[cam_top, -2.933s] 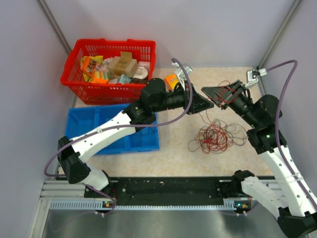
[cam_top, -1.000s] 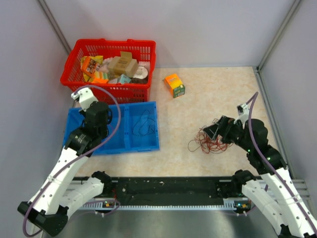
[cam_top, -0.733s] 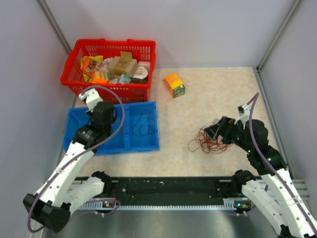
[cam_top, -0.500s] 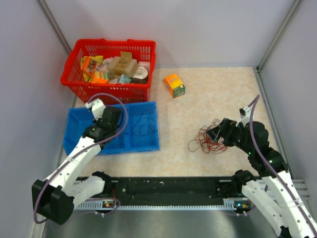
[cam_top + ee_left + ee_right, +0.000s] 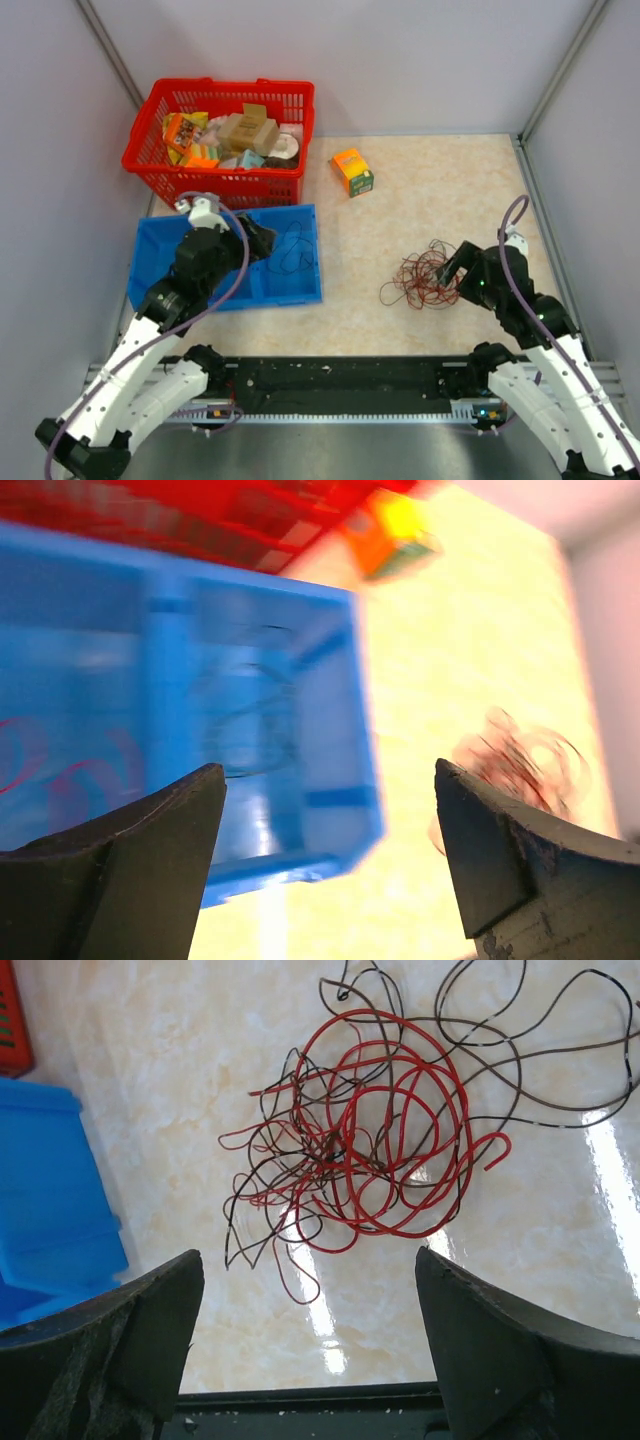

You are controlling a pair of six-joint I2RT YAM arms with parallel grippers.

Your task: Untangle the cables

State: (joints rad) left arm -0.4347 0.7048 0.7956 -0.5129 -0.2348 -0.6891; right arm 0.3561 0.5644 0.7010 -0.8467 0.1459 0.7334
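The cables (image 5: 425, 280) lie as a tangle of thin red and dark wires on the beige table, right of centre. In the right wrist view the cables (image 5: 370, 1150) sit ahead of my open, empty right gripper (image 5: 310, 1360), not touching it. In the top view my right gripper (image 5: 452, 268) is at the tangle's right edge. A separate dark wire (image 5: 292, 250) lies in the blue bin (image 5: 225, 290). My left gripper (image 5: 266, 240) hovers over that bin. In the blurred left wrist view my left gripper (image 5: 330, 880) is open and empty, with the dark wire (image 5: 255, 715) ahead.
A red basket (image 5: 165, 170) full of boxes stands at the back left, behind the blue bin. A small orange box (image 5: 352, 170) stands on the table at the back. Grey walls close in both sides, and a black rail (image 5: 340, 380) runs along the near edge.
The left arm has swung right, from the bin's left compartment to over its right compartment. The right gripper has drawn back slightly from the tangle. The tangle stays put.
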